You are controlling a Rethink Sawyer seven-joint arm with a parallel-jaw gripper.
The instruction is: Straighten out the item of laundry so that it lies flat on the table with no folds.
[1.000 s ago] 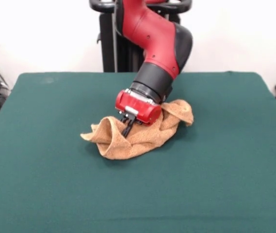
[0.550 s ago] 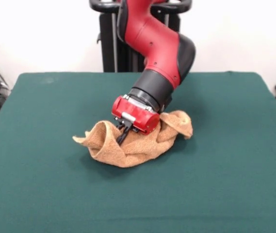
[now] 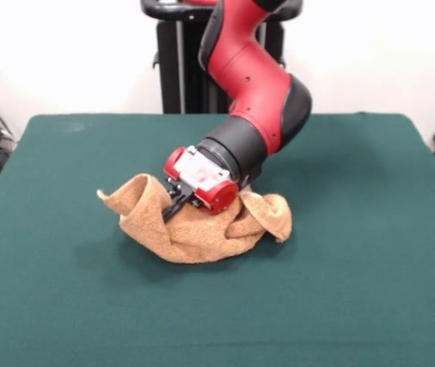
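The towel (image 3: 194, 225) lies in a rumpled heap near the centre of the worktop (image 3: 56, 290), slightly toward the left side of the front view. The cloth is orange-tan and fluffy, with several thick folds. One corner stands raised at the left end of the heap, forming an upturned flap. A second bunched lobe sits at the right end, close to the arm. The worktop has a dark green cloth surface and extends well beyond the towel on every side. The red and black arm (image 3: 255, 84) descends from above and bends toward the left, with its red wrist housing tilted directly over the towel. The end effector (image 3: 174, 208) points down and leftward into the cloth, just beside the raised flap. Its dark fingertips are pressed together on a fold of the towel, pinching the fabric at the inner side of the flap. The fold rises to the fingertips, and the remainder of the towel rests on the worktop. A black pedestal (image 3: 179, 61) stands behind the far edge of the worktop.
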